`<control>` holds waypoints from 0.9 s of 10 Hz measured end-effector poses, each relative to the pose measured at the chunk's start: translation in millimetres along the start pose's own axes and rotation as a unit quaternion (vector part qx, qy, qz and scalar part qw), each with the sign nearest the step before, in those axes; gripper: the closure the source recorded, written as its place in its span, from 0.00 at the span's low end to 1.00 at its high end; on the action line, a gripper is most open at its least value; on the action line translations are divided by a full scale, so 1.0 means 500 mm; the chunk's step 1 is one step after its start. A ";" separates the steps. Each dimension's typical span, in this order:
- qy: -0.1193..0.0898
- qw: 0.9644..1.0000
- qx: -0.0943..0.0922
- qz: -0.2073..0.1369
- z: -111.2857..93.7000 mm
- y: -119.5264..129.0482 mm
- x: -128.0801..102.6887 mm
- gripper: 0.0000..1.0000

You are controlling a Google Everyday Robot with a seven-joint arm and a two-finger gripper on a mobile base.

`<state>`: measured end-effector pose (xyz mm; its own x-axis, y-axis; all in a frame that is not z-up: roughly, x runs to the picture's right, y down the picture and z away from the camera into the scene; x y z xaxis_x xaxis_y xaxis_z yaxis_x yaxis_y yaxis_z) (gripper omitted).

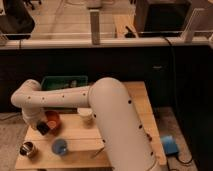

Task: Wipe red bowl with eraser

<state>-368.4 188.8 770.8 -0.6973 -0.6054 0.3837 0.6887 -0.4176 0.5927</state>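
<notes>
Red bowl: located on the left part of the wooden worktop, upright, opening facing up; being round, it has no long axis, so it can be approached from any side.

My hand sits low at the bowl's front-left edge; the arm runs leftward across the worktop, bends, and drops to that point. Judged reason: this route brings the wrist down on the bowl's outer side, away from the white cup just to the bowl's right.

A small dark block, taken to be the eraser, shows at the tip of the hand, touching or just beside the bowl's rim; I cannot tell which. That position suits a wiping pass along the rim or into the interior.

Hand state: I cannot tell whether it is clamped on the eraser or merely against it.

Eraser orientation: it appears tilted, with its long axis roughly following the bowl's edge; this is a judgement only, as the block is too small to confirm.

Adjacent items: blue cup in front of the bowl; metal cup near the front-left corner; green tray behind the arm.
</notes>
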 end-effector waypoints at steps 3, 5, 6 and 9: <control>0.017 1.000 -0.011 0.016 -0.031 0.008 -0.037 1.00; 0.027 0.999 -0.028 0.038 -0.048 0.033 -0.058 1.00; 0.031 0.998 -0.036 0.049 -0.052 0.047 -0.061 1.00; 0.045 0.995 -0.044 0.075 -0.058 0.087 -0.052 1.00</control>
<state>-314.6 166.5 766.0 -0.5672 -0.7217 0.3968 0.8014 -0.3727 0.4678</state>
